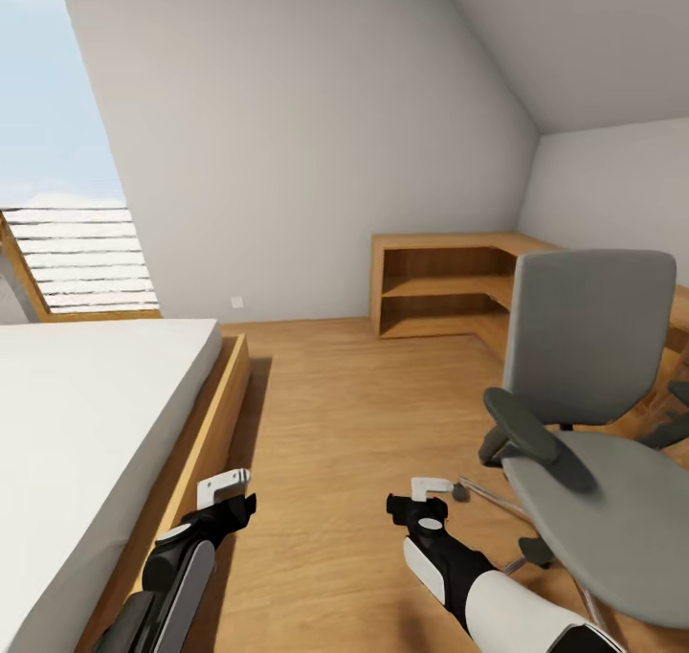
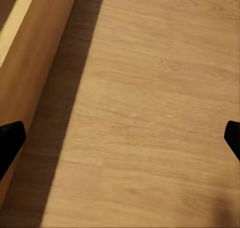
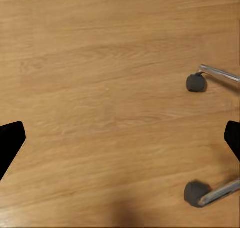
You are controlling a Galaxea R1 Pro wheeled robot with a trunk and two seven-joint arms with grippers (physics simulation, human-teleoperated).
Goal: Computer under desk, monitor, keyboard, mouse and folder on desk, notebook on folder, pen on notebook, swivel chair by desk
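The swivel chair (image 1: 588, 347), grey with black armrests, stands at the right with its seat bare. Two of its dark grey casters (image 3: 196, 82) on chrome legs lie on the wood floor below my right gripper (image 3: 120, 143). That gripper (image 1: 426, 502) hangs open over the floor just left of the chair, holding nothing. My left gripper (image 1: 230, 502) is open too, low beside the bed frame (image 2: 35, 62), with only floor between its fingertips (image 2: 10, 140). The desk, computer, monitor, keyboard, mouse, folder, notebook and pen are out of view.
A white bed (image 1: 86, 414) on a wooden frame runs along the left. A low wooden corner shelf (image 1: 450, 284) stands against the far wall under the sloped ceiling. A slanted window (image 1: 57, 155) is at far left. Wood floor (image 1: 354, 414) stretches between bed and chair.
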